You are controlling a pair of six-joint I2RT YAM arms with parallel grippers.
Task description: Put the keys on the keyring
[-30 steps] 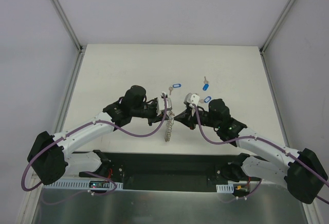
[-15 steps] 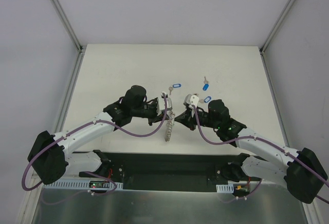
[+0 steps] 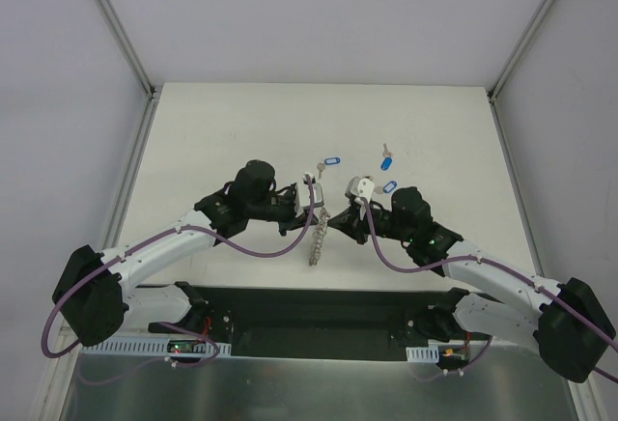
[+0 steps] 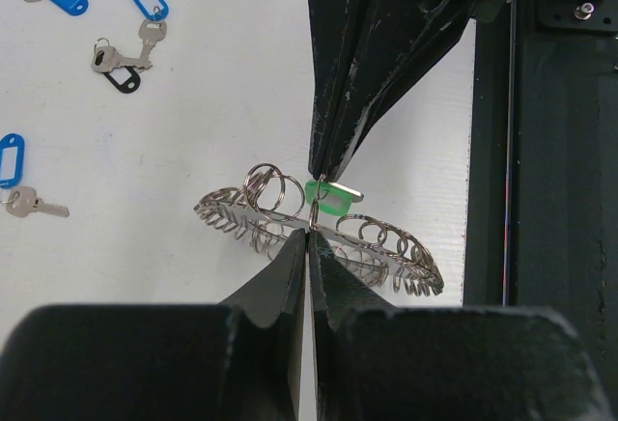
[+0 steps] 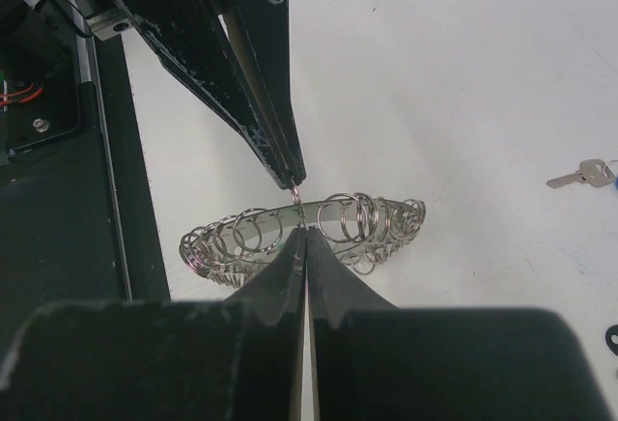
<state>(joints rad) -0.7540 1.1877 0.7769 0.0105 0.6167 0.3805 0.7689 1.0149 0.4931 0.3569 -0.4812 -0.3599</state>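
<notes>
1. My left gripper [image 4: 307,239] has its fingers closed on the rim of the keyring [image 4: 253,210]. It holds the ring in the air above the table [image 3: 241,131], between the two arms, so the small loops can be reached from every side.
2. My right gripper [image 4: 324,172] comes from the opposite side with its fingers pressed together. The green-tagged key [image 4: 328,196] sits directly at their tips, against the rim. I judge that it is pinched there to bring its hole to a loop.
3. Both tips meet almost at one place. I think this is because threading needs the ring fixed just where the key pushes.
4. The blue-tagged keys [image 3: 386,162] lie on the table beyond the grippers, well apart from the ring and not yet threaded.
</notes>
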